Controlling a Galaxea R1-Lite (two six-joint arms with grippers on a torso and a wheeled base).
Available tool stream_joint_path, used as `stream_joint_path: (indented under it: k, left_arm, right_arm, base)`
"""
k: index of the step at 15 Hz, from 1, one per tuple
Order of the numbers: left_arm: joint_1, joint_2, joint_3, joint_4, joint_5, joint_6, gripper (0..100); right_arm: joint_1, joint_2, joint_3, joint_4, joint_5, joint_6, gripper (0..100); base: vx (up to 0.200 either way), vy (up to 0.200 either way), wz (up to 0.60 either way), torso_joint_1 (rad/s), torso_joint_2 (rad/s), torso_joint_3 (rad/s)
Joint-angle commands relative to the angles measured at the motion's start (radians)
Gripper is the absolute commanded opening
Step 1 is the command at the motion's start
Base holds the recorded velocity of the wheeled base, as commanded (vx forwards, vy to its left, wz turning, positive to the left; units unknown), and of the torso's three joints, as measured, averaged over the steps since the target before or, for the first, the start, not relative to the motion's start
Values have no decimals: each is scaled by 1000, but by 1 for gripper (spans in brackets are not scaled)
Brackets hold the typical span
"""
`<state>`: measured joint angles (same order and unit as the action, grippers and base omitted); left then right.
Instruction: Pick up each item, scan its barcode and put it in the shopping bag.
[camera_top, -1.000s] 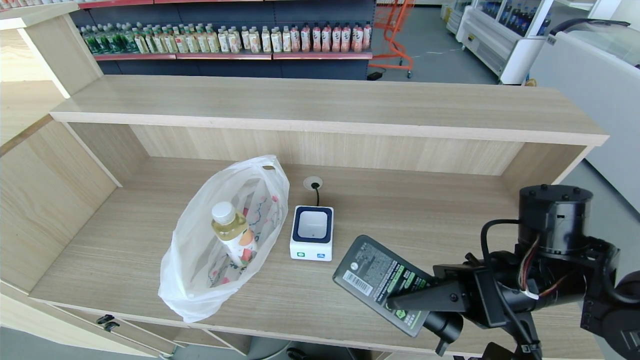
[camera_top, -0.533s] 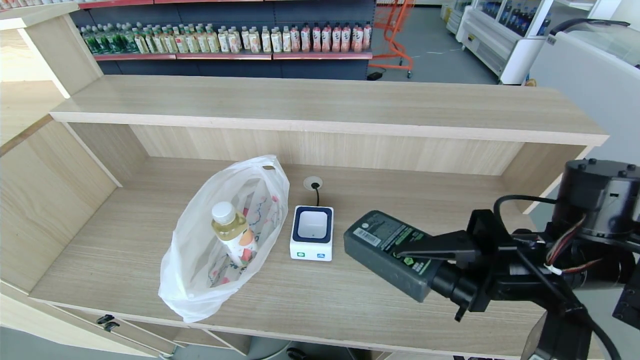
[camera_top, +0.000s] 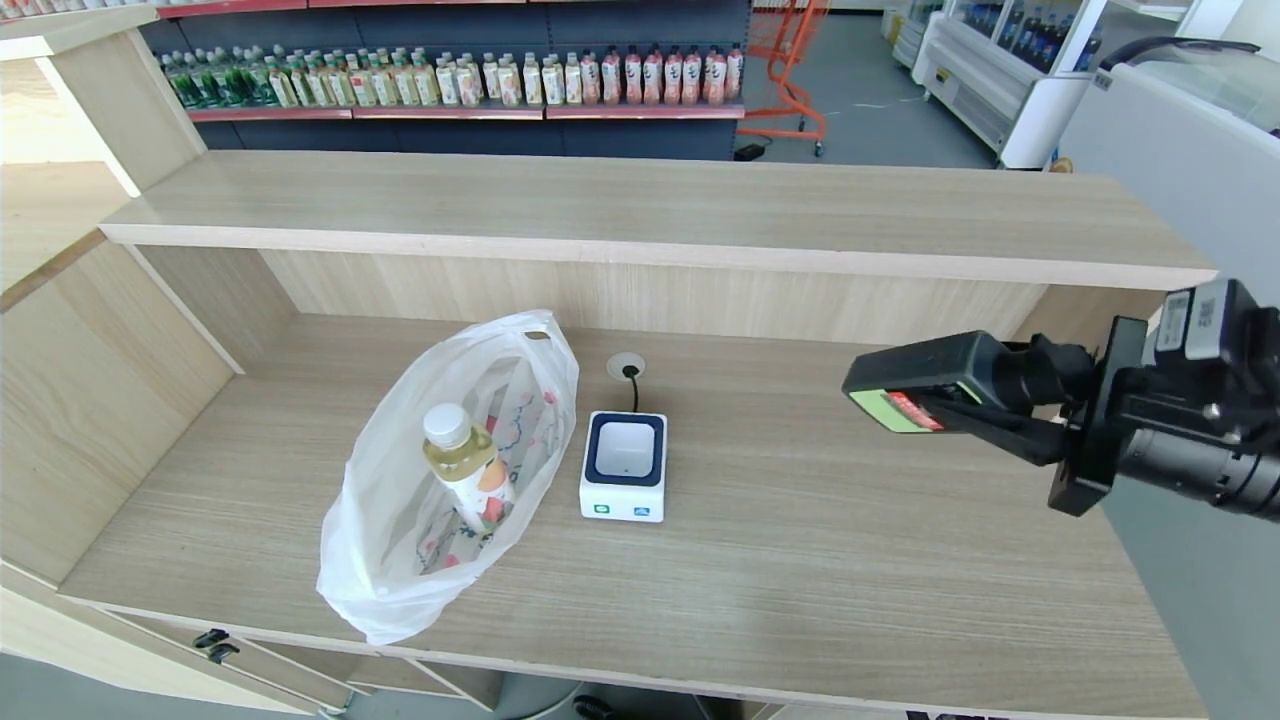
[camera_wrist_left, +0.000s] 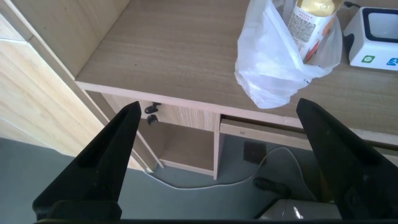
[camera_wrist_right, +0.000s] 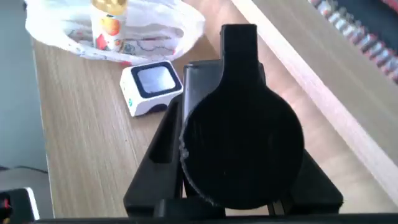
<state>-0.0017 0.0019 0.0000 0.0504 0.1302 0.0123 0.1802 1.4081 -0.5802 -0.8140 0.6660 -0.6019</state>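
- head view: the bench (camera_top: 800, 570) fills the lower frame. the pack does not touch it and hangs in the air over its right end.
- the shopping bag (camera_top: 365, 560), thin white plastic, lies slumped at centre left. it looks soft and floppy, so its mouth would likely give under anything pushed in.
- the right claw (camera_top: 985, 400), at the right edge, is clenched on the dark flat pack (camera_top: 905, 370), with one finger above and one below its near end. the free end, with a green and red label, points toward frame centre.
- the pack looks stiff, boxy and fairly light, with a smooth wrapper that might slip. holding it across the flat faces near one end, as here, seems sound.
- the left claw (camera_wrist_left: 219, 106), in the left wrist view, is released and empty, its fingers spread wide by the bench's front edge.
- the scanner (camera_top: 624, 465) sits at centre, just right of the bag and well apart from the pack.
- a bottle (camera_top: 465, 470) rests inside the bag.
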Motion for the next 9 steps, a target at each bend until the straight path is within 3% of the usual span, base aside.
stream_joint_path:
  k: [1,3,5,9]
  left_arm:
    - [0,0,0,0,0,-2,100]
    - [0,0,0,0,0,0,100]
    - [0,0,0,0,0,0,100]
    - [0,0,0,0,0,0,100]
  right_arm:
    - [91,28,-70,50,-307,398,0]
    - [191,84,-141,125,-416,748,0]
    - [255,175,-202,167,-422,984,0]
    - [358,345,-260,168,-468,1180,0]
  base:
    - [0,0,0,0,0,0]
    - [0,0,0,0,0,0]
    - [0,0,0,0,0,0]
    - [0,0,0,0,0,0]
